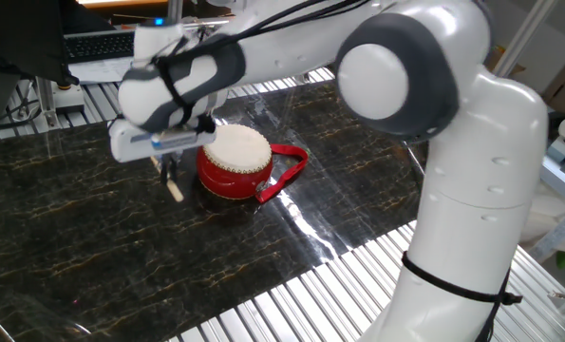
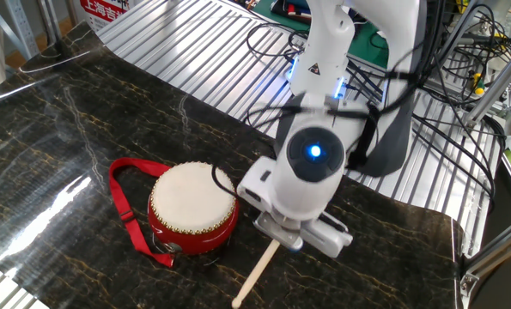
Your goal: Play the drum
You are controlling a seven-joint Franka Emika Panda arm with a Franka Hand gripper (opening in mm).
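The gripper (image 1: 169, 169) is pinching the stick (image 2: 257, 269) beside the drum (image 2: 192, 209) on the table (image 2: 57, 137), and it is probably needing more height before swinging onto the skin.

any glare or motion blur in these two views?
One fixed view: window glare streaks the glossy dark marble tabletop right of the red drum with cream skin; arm motion-blurred at the wrist. Other fixed view: glare patch at left, white arm links motion-blurred, blue status light blooming.
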